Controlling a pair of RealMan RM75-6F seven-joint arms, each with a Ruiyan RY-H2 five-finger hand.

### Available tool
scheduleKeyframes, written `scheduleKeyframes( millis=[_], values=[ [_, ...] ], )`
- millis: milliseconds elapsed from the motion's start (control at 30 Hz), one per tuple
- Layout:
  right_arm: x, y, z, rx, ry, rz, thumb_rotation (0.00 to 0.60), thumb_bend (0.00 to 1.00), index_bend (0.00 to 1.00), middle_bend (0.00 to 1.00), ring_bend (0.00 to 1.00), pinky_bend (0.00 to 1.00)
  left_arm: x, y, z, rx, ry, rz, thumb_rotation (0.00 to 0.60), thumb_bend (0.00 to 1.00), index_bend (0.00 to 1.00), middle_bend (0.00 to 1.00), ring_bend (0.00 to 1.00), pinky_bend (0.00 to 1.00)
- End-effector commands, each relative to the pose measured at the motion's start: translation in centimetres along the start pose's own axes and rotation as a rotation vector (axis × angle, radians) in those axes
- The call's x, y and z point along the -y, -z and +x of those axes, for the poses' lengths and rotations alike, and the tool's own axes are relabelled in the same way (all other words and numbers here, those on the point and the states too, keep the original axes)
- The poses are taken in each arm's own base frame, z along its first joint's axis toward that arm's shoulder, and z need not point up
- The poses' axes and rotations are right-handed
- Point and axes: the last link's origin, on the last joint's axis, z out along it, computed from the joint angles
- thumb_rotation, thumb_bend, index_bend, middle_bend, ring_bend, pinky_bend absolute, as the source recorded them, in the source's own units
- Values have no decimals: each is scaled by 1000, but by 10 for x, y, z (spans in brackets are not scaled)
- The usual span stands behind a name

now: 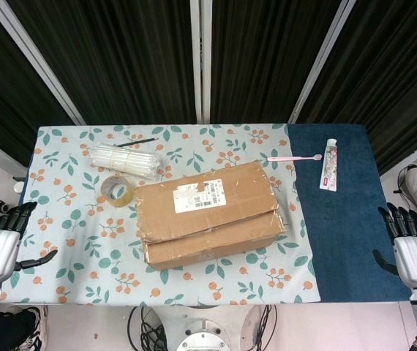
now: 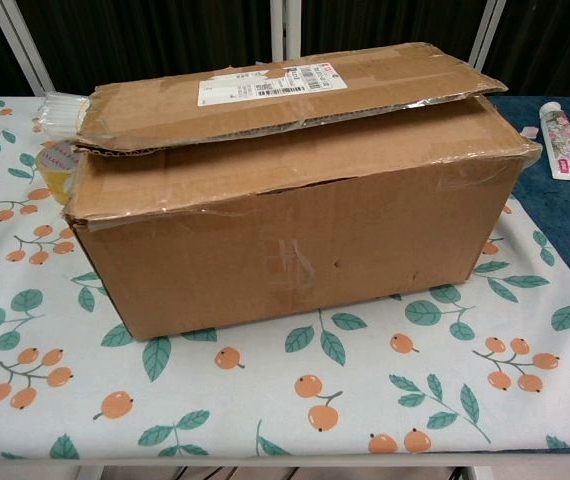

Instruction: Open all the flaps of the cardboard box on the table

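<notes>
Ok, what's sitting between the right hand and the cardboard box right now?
Nothing stands there. In the head view, only bare blue cloth and a strip of the floral tablecloth lie between the right hand and the cardboard box.

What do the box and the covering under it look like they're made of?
The box looks like plain brown corrugated cardboard with a matte finish: its flap edges are worn, and glossy clear tape strips cross its front. The table covering seems to be a printed fabric or a soft wipeable cloth, pale with leaves and orange fruit; the pictures can't show which.
</notes>
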Motion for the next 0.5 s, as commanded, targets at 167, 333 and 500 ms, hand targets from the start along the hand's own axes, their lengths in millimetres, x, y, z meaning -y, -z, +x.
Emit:
scheduleKeyframes(
  millis=[167,333,500],
  values=[
    [-2,-2,-3,2,-5,-5,600,181,0,0,0,0,0,0,1,0,-7,1,319,82,56,101,130,252],
    [-4,0,-2,-11,-7,-2,600,181,0,0,0,0,-4,1,2,-5,2,-3,318,61,56,101,130,252],
    [-8,3,1,-27,-18,-15,600,181,0,0,0,0,-18,-2,8,-20,70,-46,318,14,56,102,130,252]
  ],
)
